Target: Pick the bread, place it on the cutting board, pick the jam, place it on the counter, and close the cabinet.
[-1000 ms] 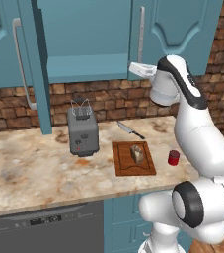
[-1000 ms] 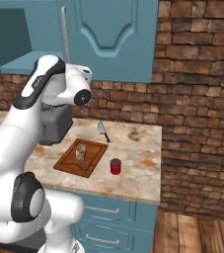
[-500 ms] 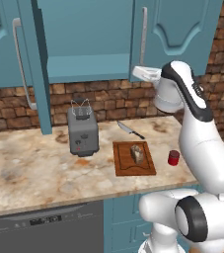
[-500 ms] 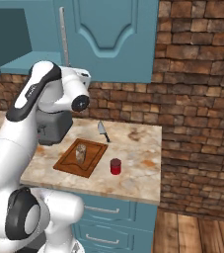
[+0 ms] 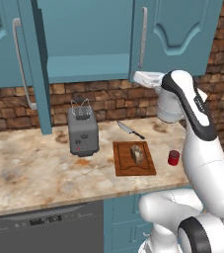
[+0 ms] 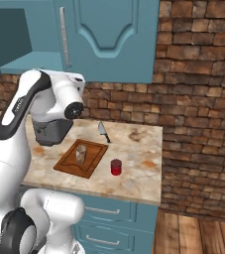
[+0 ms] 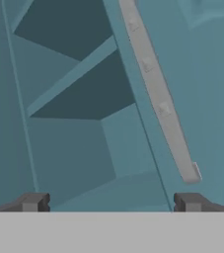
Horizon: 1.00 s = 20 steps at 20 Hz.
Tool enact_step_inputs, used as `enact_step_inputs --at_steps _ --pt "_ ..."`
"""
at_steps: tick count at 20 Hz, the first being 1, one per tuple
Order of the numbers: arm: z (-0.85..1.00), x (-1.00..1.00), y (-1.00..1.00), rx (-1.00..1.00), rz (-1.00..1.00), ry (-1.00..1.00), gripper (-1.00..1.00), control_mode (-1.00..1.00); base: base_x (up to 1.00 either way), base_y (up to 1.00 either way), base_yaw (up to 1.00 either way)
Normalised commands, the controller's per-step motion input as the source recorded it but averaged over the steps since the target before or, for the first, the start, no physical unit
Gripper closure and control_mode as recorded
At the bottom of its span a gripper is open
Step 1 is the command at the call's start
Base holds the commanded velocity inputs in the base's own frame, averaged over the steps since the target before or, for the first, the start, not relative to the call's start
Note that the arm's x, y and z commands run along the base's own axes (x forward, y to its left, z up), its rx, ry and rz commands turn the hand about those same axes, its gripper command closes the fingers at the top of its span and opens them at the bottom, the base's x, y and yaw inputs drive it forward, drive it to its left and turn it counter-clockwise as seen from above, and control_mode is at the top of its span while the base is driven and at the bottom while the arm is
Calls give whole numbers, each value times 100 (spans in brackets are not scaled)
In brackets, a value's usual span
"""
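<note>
Now, in the left base view, the hand (image 5: 142, 77) is found at the lower corner of the right door (image 5: 177, 37) of the cabinet (image 5: 84, 39); against the earlier frames it has been carried slightly downward, closer to the door's edge. The bread (image 5: 137, 152) is seen resting on the cutting board (image 5: 133, 158), and the jam (image 5: 173, 157) stands on the worktop (image 5: 29, 173) just beside the board's right edge, apart from it. Both placing steps are therefore judged complete, and only the closing of the cabinet remains. A toaster (image 5: 82, 132) and a knife (image 5: 129, 129) lie behind the board, untouched.

In the right base view, the wrist has been brought down under the cabinet's bottom edge, near the grey bar handle (image 6: 63, 34). The jam (image 6: 116, 167) is noted as a small red jar with a darker lid, upright, near the worktop's front edge (image 6: 109, 191). The bread (image 6: 81, 153) appears as a brown speckled chunk, upright on the board (image 6: 79, 159)

In the hand view, the two finger tips (image 7: 33, 201) are seen wide apart with nothing between them. The teal shelf (image 7: 84, 94) inside the cabinet and the long grey handle (image 7: 158, 94) are seen ahead, tilted by the roll of the hand. No contact with door or handle can be confirmed
</note>
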Motion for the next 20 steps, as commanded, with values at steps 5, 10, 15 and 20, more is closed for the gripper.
enact_step_inputs --at_steps 5,10,15,20 --pt "0 -49 0 0 0 -2 -100 -100 0 0 0" --pt "0 -53 0 0 0 -3 -100 -100 0 0 0" --pt "1 -60 0 0 0 0 -100 -100 0 0 0" --pt "9 -57 0 0 0 0 -100 -100 0 0 0"
